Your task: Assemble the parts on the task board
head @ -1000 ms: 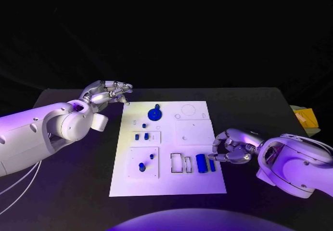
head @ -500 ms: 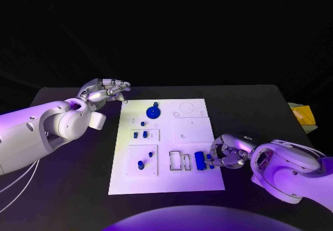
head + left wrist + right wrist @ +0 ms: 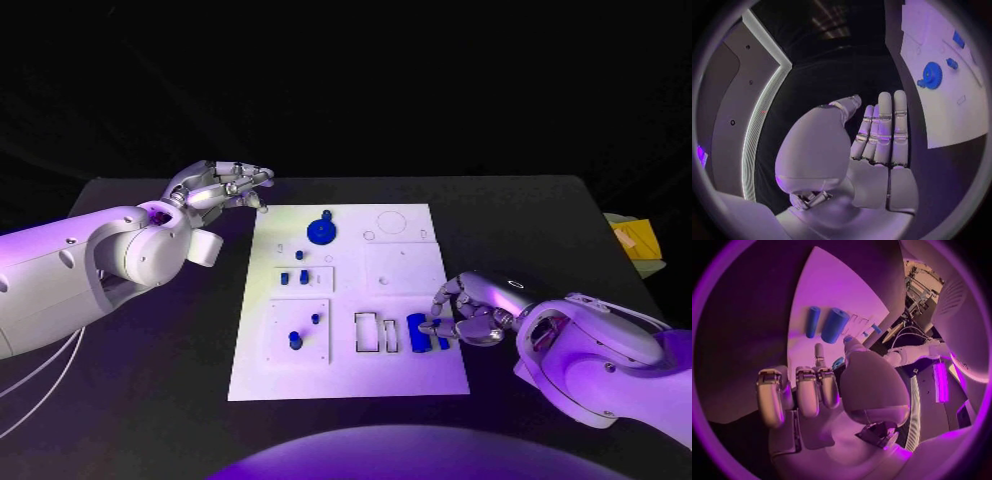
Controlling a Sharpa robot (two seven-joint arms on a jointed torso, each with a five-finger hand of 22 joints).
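Right hand [image 3: 469, 318] has crept onto the board [image 3: 404, 385] beside the blue cylinder [image 3: 415, 333], fingers apart and empty; approach it squarely before pinching. Left hand [image 3: 219, 188] hangs empty.

the task board [image 3: 397, 375] looks like a smooth, matt white plate - hard plastic, by the look. the blue gear [image 3: 322, 234] and blue cylinder [image 3: 417, 334] have a plain plastic sheen. left hand [image 3: 216, 188] and right hand [image 3: 469, 314] - silvery, metallic, glossy. the table [image 3: 159, 390] is matt black.
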